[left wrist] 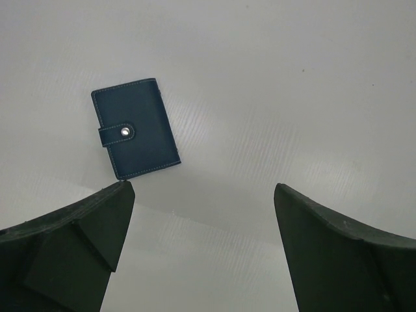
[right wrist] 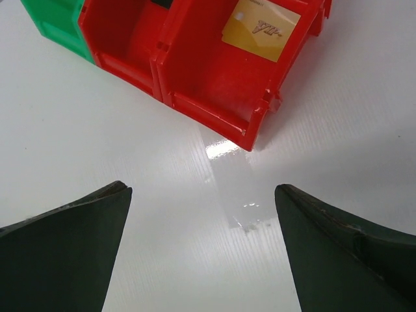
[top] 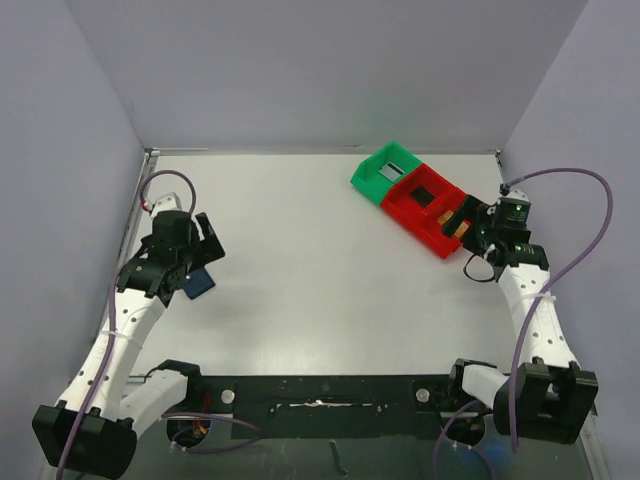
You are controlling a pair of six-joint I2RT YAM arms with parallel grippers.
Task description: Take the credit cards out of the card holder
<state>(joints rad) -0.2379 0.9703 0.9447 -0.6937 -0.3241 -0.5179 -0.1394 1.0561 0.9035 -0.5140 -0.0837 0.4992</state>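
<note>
Both pairs of jaws stand spread and empty: my left ones hover beside the small dark blue bifold card holder [left wrist: 134,128], snapped shut and flat on the white counter [top: 300,260] at 9 o'clock. My right ones hang by the red plastic bin [right wrist: 195,71] at 2 o'clock, where a gold credit card [right wrist: 261,29] lies. I'd worry the flat holder skids when pinched or its strap resists one arm; only the green plastic bin [top: 385,172] adjoins, nothing blocks.
</note>
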